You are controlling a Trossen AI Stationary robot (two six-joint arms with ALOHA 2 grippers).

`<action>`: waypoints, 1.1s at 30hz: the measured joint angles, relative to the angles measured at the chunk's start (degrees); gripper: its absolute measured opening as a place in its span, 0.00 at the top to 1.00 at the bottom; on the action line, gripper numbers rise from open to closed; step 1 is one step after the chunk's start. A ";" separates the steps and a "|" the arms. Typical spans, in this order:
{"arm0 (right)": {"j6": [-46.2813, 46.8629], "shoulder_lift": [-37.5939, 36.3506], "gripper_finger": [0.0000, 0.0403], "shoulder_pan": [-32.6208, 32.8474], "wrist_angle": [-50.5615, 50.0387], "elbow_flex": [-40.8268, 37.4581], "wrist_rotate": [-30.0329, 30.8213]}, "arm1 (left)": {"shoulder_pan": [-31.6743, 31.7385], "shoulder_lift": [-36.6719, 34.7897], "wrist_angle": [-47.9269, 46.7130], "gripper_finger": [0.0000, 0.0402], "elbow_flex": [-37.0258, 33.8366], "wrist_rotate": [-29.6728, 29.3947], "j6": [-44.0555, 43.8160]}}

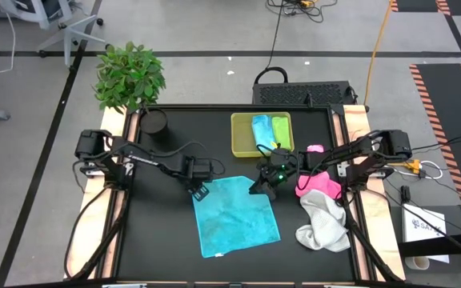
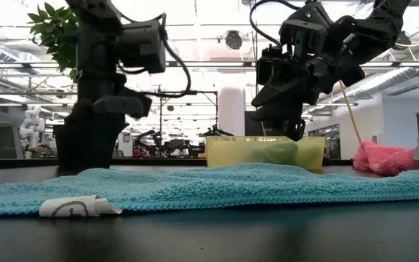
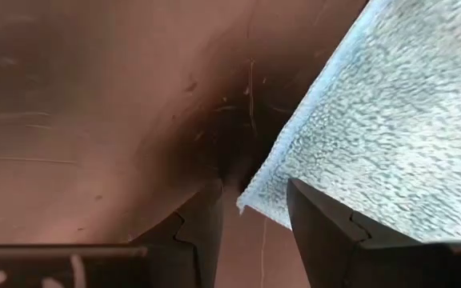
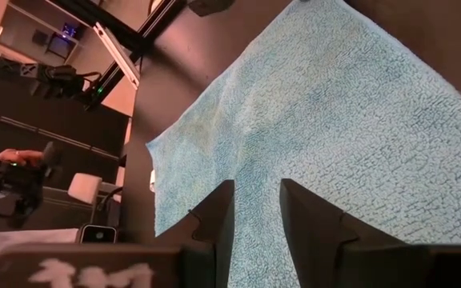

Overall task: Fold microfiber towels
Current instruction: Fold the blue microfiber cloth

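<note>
A teal towel (image 1: 237, 216) lies spread flat in the middle of the black table. My left gripper (image 3: 254, 228) points down, open, over the towel's far left corner (image 3: 254, 200). One finger stands over bare table and the other over the cloth. My right gripper (image 4: 256, 216) hangs open above the towel's far right part (image 1: 264, 192), slanting down and clear of it in the low view. A light blue towel (image 1: 260, 128) and a lime green towel (image 1: 280, 126) lie in the yellow-green tray (image 1: 240, 136). A pink towel (image 1: 320, 184) and a white towel (image 1: 324, 228) lie bunched at the right. My left gripper comes from above with its open fingers (image 3: 318, 228) on either side of the teal towel's far left corner. I cannot tell whether they touch the cloth. The corner lies flat on the table.
A black pot (image 1: 154, 122) with a green plant (image 1: 129, 74) stands at the far left corner. The tray sits at the far middle. A white label (image 2: 78, 207) curls up at the teal towel's near edge. Bare table lies left of the towel.
</note>
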 joint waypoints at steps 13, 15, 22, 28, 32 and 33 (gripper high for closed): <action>-0.87 0.00 0.76 -0.02 -0.36 0.00 0.02 | -0.34 -0.20 4.07 0.64 -1.68 2.03 -1.34; -0.87 0.00 0.76 -0.02 -0.36 0.00 0.04 | -0.52 -0.17 4.24 0.64 -1.68 1.99 -1.34; -0.97 0.00 0.76 -0.02 -0.36 -0.01 0.04 | -1.00 -0.12 4.74 0.71 -1.68 0.58 -2.74; -1.02 0.00 0.76 -0.04 -0.36 0.00 0.06 | -2.95 -0.44 7.50 0.97 -1.68 -0.82 -1.31; -1.06 0.00 0.76 -1.09 -0.51 0.00 0.05 | -3.65 -2.35 9.30 0.98 -1.55 -2.68 -0.66; -1.06 0.00 0.76 -1.66 -0.73 0.00 0.06 | -3.70 -2.80 9.46 0.99 -1.06 -3.39 -0.25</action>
